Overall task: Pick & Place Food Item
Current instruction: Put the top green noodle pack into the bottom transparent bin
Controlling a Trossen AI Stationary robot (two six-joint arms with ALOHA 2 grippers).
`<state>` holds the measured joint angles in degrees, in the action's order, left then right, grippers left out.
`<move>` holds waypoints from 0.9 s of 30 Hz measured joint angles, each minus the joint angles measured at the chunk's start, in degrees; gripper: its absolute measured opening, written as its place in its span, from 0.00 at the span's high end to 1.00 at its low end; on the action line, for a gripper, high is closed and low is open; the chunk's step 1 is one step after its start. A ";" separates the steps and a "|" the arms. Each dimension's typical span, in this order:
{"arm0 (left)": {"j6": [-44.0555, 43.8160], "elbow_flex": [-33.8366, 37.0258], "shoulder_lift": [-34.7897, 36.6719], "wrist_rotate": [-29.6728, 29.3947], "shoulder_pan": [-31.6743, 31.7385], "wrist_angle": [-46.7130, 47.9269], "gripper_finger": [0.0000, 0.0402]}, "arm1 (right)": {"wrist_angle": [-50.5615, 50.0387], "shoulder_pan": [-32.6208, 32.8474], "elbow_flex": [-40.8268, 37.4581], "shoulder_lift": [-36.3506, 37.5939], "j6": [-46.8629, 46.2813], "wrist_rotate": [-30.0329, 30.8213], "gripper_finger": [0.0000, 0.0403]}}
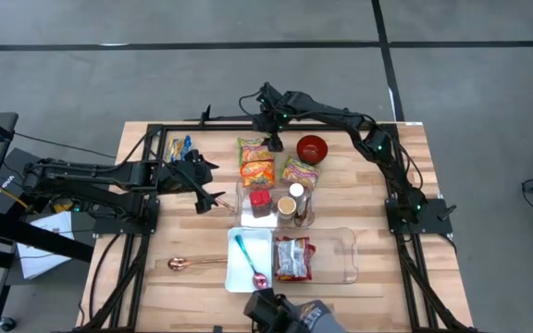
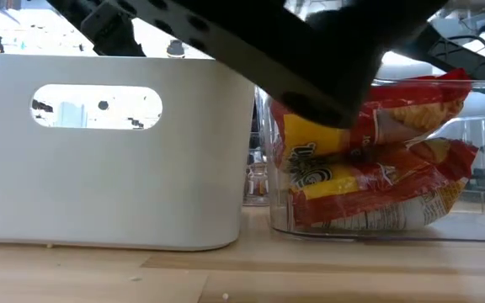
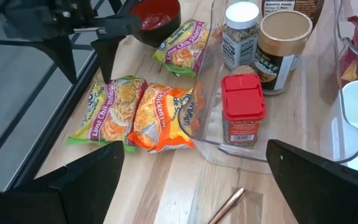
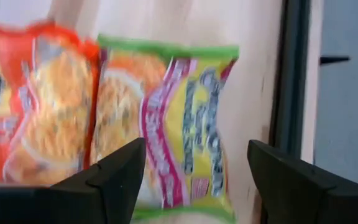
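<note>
A lime-green noodle packet [image 1: 251,148] lies flat on the table at the far middle, and it also shows in the right wrist view [image 4: 179,118]. An orange noodle packet [image 1: 257,171] lies beside it on its near side. A second green packet [image 1: 300,171] lies to the right of them. My right gripper [image 1: 272,141] is open, just above the far green packet, with one finger over the packet and the other past its edge. My left gripper [image 1: 211,196] is open and empty, left of the clear tray, and it shows in its own wrist view [image 3: 194,155].
A red bowl [image 1: 312,148] stands at the far right of the packets. A clear tray [image 1: 243,217] holds jars and a red-lidded spice jar [image 3: 242,115]. Near the front stand a white bin [image 1: 239,273] and a clear container [image 1: 345,254] with a red snack bag [image 2: 377,160]. A copper spoon [image 1: 188,265] lies at the front left.
</note>
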<state>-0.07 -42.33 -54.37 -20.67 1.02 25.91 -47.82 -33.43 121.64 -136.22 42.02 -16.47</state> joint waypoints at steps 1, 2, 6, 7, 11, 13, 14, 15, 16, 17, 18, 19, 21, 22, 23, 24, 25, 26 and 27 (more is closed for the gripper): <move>-0.03 0.00 0.00 -0.02 0.00 0.00 0.04 | 0.82 0.04 0.00 0.00 -0.49 -0.05 0.32; -0.01 0.00 0.00 -0.02 0.00 0.00 0.04 | 0.81 0.04 0.00 0.02 -0.68 -0.10 0.32; -0.01 0.00 0.00 -0.02 0.00 -0.02 0.04 | -0.15 0.54 0.00 -0.71 -1.00 1.38 0.32; -0.03 0.00 0.01 -0.02 0.00 -0.02 0.04 | -0.37 0.59 -0.02 -0.96 -1.13 1.53 0.32; -0.02 0.00 0.01 -0.02 -0.01 -0.13 0.04 | -0.25 0.70 0.00 -0.94 -1.45 2.63 0.32; -0.01 0.00 0.01 -0.02 -0.02 -0.36 0.04 | -2.17 0.72 0.02 -0.87 -1.19 4.15 0.32; -0.01 0.00 0.01 -0.02 -0.02 -0.34 0.04 | -3.50 0.74 0.00 -0.90 -0.64 5.74 0.32; -0.01 0.00 0.00 -0.02 -0.02 -0.33 0.04 | -4.20 0.72 -0.02 -0.98 -0.32 6.58 0.32; -0.01 0.00 0.02 -0.02 -0.02 -0.33 0.04 | -4.36 0.64 -0.02 -0.98 -0.24 6.75 0.32; -0.01 0.00 0.02 -0.02 -0.02 -0.33 0.04 | -4.40 0.32 -0.02 -0.98 -0.23 6.51 0.32; -0.01 0.00 0.02 -0.02 -0.02 -0.31 0.04 | -4.52 0.06 0.00 -0.96 -0.02 6.04 0.32; 0.05 0.00 0.00 -0.02 -0.02 -0.32 0.04 | -4.54 -0.16 0.00 -0.96 0.15 5.84 0.32; 0.06 0.00 0.00 -0.04 -0.02 -0.32 0.04 | -4.71 -0.57 -0.01 -0.98 0.40 5.29 0.32; 0.06 0.00 0.01 -0.03 -0.02 -0.33 0.04 | -4.74 -0.74 0.00 -0.98 0.44 4.61 0.32; 0.06 0.00 0.00 -0.03 -0.02 -0.32 0.04 | -4.78 -0.97 0.00 -0.98 0.48 4.06 0.32; 0.06 0.00 0.00 -0.04 -0.02 -0.31 0.04 | -5.02 -1.05 0.00 -0.96 0.52 3.84 0.32; 0.06 0.00 0.00 -0.02 -0.02 -0.31 0.04 | -5.46 -1.21 -0.02 -0.98 0.54 3.57 0.32; 0.08 0.00 0.00 -0.04 -0.02 -0.31 0.04 | -6.05 -1.27 0.00 -0.96 0.54 3.02 0.32; 0.08 0.00 0.00 -0.04 -0.02 -0.31 0.04 | -6.63 -1.27 0.00 -0.97 0.57 2.88 0.32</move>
<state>0.01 -42.33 -54.37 -20.71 0.99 25.61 -54.45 -34.70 121.64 -137.19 42.59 -13.59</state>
